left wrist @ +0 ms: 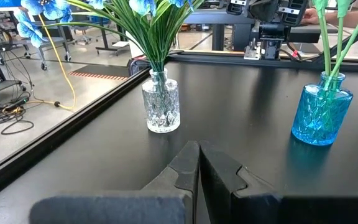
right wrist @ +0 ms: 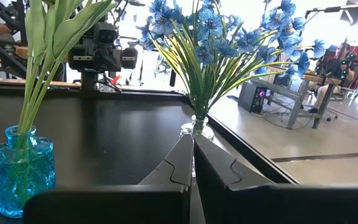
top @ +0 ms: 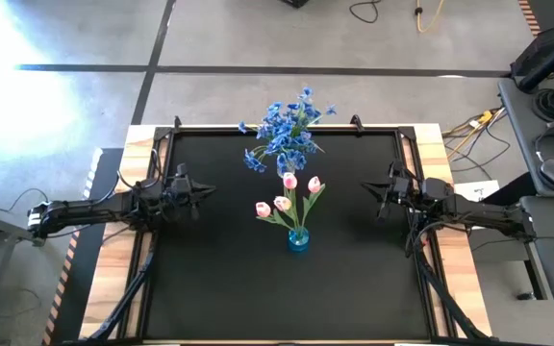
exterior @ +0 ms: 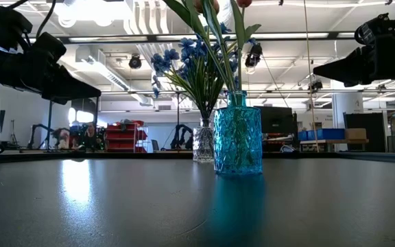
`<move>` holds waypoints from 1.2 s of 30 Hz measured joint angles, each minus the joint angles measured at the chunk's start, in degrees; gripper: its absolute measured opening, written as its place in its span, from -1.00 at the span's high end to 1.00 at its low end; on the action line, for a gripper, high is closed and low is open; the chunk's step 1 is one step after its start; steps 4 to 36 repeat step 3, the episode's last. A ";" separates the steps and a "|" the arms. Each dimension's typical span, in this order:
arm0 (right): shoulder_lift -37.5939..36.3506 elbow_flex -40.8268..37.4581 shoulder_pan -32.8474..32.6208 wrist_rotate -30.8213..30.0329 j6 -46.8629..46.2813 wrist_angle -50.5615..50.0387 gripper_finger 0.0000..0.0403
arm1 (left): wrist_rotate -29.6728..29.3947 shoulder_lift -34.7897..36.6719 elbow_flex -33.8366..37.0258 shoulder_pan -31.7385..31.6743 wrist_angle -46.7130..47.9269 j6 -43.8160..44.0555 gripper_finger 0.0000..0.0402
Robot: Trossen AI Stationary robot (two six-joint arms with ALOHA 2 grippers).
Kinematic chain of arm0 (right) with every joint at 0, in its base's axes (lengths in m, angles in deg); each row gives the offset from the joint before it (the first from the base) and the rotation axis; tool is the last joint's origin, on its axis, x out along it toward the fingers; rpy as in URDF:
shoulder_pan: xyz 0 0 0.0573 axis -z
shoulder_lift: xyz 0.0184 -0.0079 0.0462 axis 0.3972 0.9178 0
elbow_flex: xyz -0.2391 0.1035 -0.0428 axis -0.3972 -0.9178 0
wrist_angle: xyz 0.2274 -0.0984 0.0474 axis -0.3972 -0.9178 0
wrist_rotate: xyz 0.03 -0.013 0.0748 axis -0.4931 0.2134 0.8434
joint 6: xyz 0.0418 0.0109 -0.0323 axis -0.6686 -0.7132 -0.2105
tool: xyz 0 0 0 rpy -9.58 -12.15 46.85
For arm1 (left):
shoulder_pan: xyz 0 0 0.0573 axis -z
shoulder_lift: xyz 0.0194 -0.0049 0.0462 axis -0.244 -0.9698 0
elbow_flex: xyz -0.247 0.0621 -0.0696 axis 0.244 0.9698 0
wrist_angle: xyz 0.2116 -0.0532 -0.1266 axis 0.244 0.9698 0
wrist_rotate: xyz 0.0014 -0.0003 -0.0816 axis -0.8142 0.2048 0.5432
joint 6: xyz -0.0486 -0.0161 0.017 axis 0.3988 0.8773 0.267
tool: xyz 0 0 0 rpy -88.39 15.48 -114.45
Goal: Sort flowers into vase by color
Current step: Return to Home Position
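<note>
Several blue blossom sprays [top: 285, 130] stand with their stems in a clear glass vase [left wrist: 161, 104] near the table's far edge. Several pink-white tulip buds [top: 289, 193] stand in a blue glass vase [top: 298, 238] at the table's middle; it also shows in the low view [exterior: 238, 136]. My left gripper [top: 210, 189] hovers shut at the table's left side, above the mat. My right gripper [top: 365, 186] hovers shut at the right side. Both point toward the vases and hold nothing.
The black mat [top: 210, 279] has a raised frame [top: 373, 130] around it. Wooden table borders [top: 113, 279] lie to left and right. Beyond the table are cables [top: 469, 125] and a bench with headphones [top: 551, 144].
</note>
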 joint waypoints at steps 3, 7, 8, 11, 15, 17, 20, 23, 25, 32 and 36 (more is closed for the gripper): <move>0.01 0.00 0.02 0.02 0.00 0.00 0.95 | -0.02 0.00 0.00 0.00 0.00 0.00 1.00; 0.01 0.00 0.02 0.02 0.00 0.00 0.95 | -0.02 0.00 0.00 0.00 0.00 0.00 1.00; 0.01 0.00 0.02 0.02 0.00 0.00 0.95 | -0.02 0.00 0.00 0.00 0.00 0.00 1.00; 0.01 0.00 0.02 0.02 0.00 0.00 0.95 | -0.02 0.00 0.00 0.00 0.00 0.00 1.00; 0.01 0.00 0.02 0.02 0.00 0.00 0.95 | -0.02 0.00 0.00 0.00 0.00 0.00 1.00; 0.01 0.00 0.02 0.02 0.00 0.00 0.95 | -0.02 0.00 0.00 0.00 0.00 0.00 1.00; 0.01 0.00 0.02 0.02 0.00 0.00 0.95 | -0.02 0.00 0.00 0.00 0.00 0.00 1.00; 0.01 0.00 0.02 0.02 0.00 0.00 0.95 | -0.02 0.00 0.00 0.00 0.00 0.00 1.00; 0.01 0.00 0.02 0.02 0.00 0.00 0.95 | -0.02 0.00 0.00 0.00 0.00 0.00 1.00; 0.01 0.00 0.02 0.02 0.00 0.00 0.95 | -0.02 0.00 0.00 0.00 0.00 0.00 1.00; 0.01 0.00 0.02 0.02 0.00 0.00 0.95 | -0.02 0.00 0.00 0.00 0.00 0.00 1.00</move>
